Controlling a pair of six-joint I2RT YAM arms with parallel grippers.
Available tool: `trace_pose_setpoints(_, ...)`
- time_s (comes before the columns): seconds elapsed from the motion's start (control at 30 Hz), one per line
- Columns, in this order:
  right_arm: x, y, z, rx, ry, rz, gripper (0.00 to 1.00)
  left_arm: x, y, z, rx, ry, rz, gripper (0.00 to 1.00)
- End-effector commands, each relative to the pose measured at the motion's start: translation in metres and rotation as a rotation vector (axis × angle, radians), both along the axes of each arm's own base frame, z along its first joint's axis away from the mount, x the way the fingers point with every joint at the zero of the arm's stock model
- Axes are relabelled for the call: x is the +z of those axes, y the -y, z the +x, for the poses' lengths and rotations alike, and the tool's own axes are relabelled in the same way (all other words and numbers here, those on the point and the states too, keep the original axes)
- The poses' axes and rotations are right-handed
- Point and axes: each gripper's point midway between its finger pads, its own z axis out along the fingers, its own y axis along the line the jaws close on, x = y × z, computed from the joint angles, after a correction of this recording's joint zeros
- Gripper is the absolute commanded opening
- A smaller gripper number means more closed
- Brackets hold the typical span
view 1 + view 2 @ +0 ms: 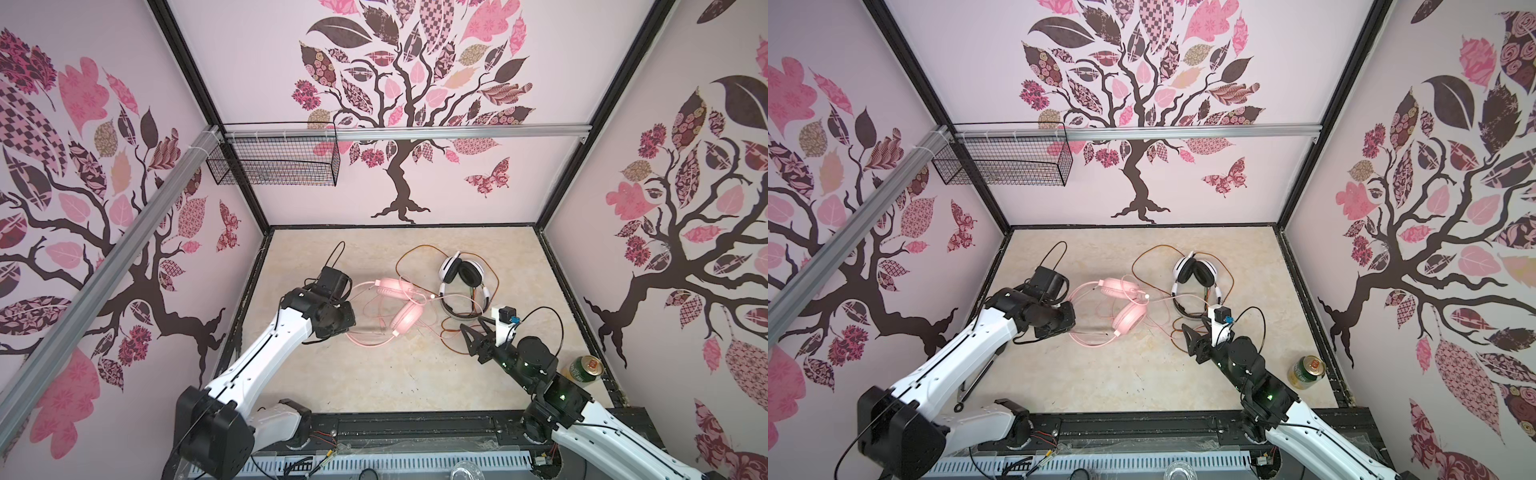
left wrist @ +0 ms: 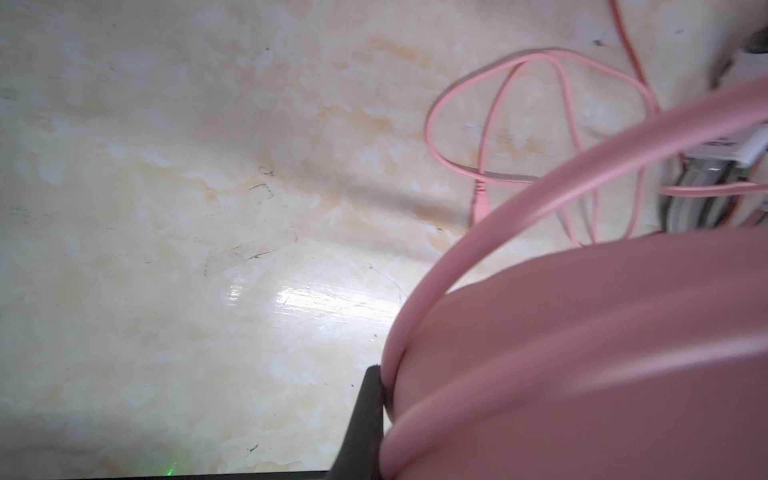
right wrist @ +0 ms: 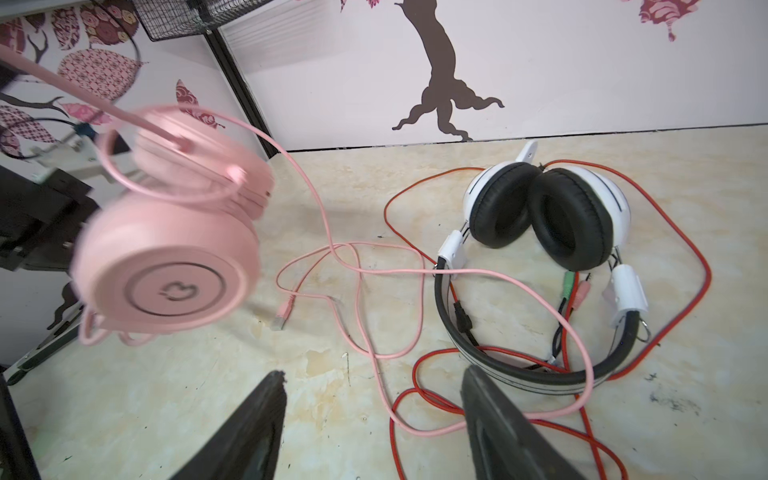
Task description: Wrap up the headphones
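Observation:
My left gripper (image 2: pixel 386 374) is shut on the headband of the pink headphones (image 2: pixel 582 353); one dark finger (image 2: pixel 365 415) presses against the band. In both top views the left gripper (image 1: pixel 348 323) (image 1: pixel 1068 322) sits at the left end of the pink headphones (image 1: pixel 405 318) (image 1: pixel 1127 322). In the right wrist view the pink headphones (image 3: pixel 166 266) hang blurred above the table. The white headphones (image 1: pixel 461 272) (image 1: pixel 1194 272) (image 3: pixel 544 212), with black pads, lie flat at the back right. My right gripper (image 1: pixel 471 324) (image 1: pixel 1194 326) (image 3: pixel 374 374) is open above the tangled pink cable (image 3: pixel 386 361) and orange-red cable (image 3: pixel 419 374).
A green drink can (image 1: pixel 584 368) (image 1: pixel 1307 370) stands by the right wall near my right arm. A black wire basket (image 1: pixel 274 162) (image 1: pixel 1005 166) hangs on the back wall at the left. Patterned walls close in the table on three sides.

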Motion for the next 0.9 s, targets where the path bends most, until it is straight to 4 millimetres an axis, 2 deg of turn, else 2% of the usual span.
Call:
trace_pose_setpoints(0.0, 0.003, 0.002, 0.005, -0.03, -0.01, -0.006, 0.7, 0.034, 0.012, -0.012, -0.058, 0.035, -0.097, 0.0)
trace_pose_setpoints(0.1, 0.0, -0.007, 0.006, 0.011, -0.012, -0.029, 0.71, 0.039, 0.004, -0.024, -0.012, 0.049, -0.106, 0.0)
trace_pose_setpoints(0.27, 0.0, -0.029, 0.005, 0.118, 0.009, -0.067, 0.77, 0.028, -0.024, -0.047, 0.158, 0.034, -0.076, 0.0)
trace_pose_setpoints(0.4, -0.002, -0.05, 0.009, 0.195, 0.006, -0.04, 0.74, 0.048, -0.04, -0.058, 0.205, 0.112, -0.077, 0.0)
trace_pose_setpoints(0.53, -0.001, -0.083, 0.009, 0.33, -0.004, 0.033, 0.73, 0.067, -0.043, -0.063, 0.187, 0.126, -0.066, 0.0)
trace_pose_setpoints(0.63, 0.003, -0.1, 0.01, 0.405, 0.032, 0.028, 0.7, 0.077, -0.043, -0.063, 0.16, 0.126, -0.06, 0.0)
trace_pose_setpoints(0.7, 0.006, -0.103, 0.016, 0.401, 0.04, -0.018, 0.65, 0.081, -0.044, -0.063, 0.141, 0.134, -0.049, 0.0)
trace_pose_setpoints(0.77, 0.005, -0.102, 0.023, 0.379, 0.041, -0.076, 0.65, 0.083, -0.042, -0.061, 0.103, 0.149, -0.045, 0.0)
trace_pose_setpoints(0.87, 0.018, -0.096, 0.028, 0.347, 0.115, -0.119, 0.66, 0.083, -0.024, -0.06, -0.049, 0.164, -0.081, 0.0)
